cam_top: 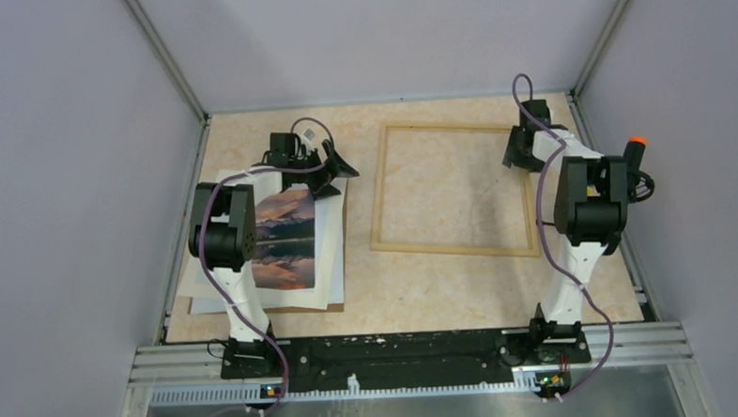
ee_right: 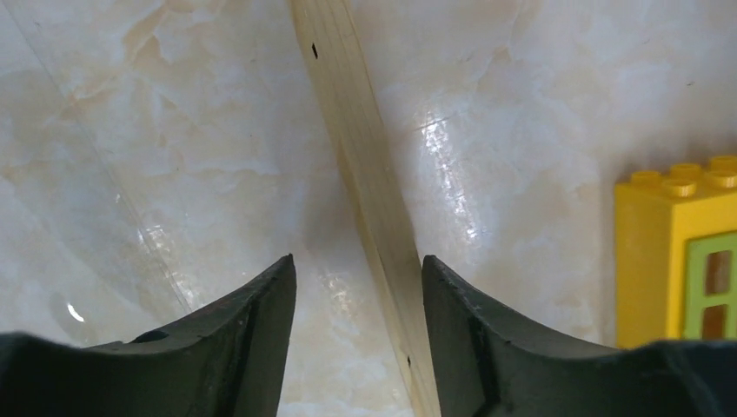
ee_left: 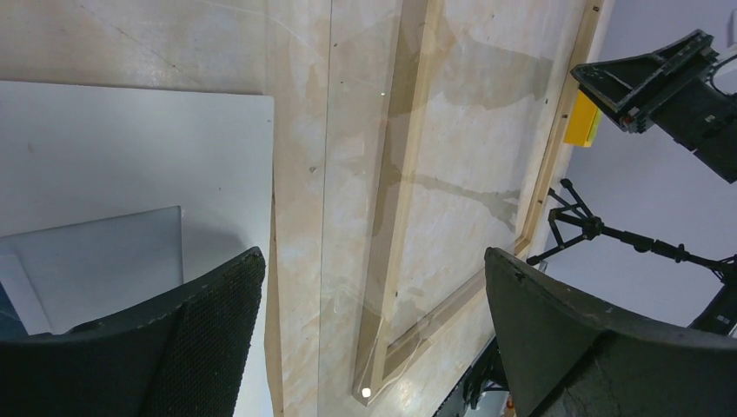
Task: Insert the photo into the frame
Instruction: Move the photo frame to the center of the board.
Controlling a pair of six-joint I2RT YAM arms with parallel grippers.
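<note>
so the photo (cam_top: 287,240) is lying flat on the left side of the table (cam_top: 425,295), on top of a stack of white sheets (cam_top: 332,266) with a bit of brown board (cam_top: 285,309) peeking out at the near edge. the left arm's elbow covers part of the print from above. the frame (cam_top: 379,189) is flat on the table right of centre, with a strip of bare tabletop between it and the stack, so the photo isn't in it. the left gripper (cam_top: 331,168) hangs over the far right corner of the stack with its fingers spread wide and nothing between them. its wrist cam shows the left gripper (ee_left: 374,321) gaping over the white sheet's (ee_left: 130,148) edge and the frame (ee_left: 404,174) beyond. the right gripper (cam_top: 518,150) is down at the frame's far right corner. in its own cam the right gripper (ee_right: 358,287) is parted and straddles one thin wooden rail of the frame (ee_right: 348,130), with a sliver of table showing between the left finger and the rail, so it's not squeezing it. there's a yellow toy brick (ee_right: 669,252) just right of that.
</note>
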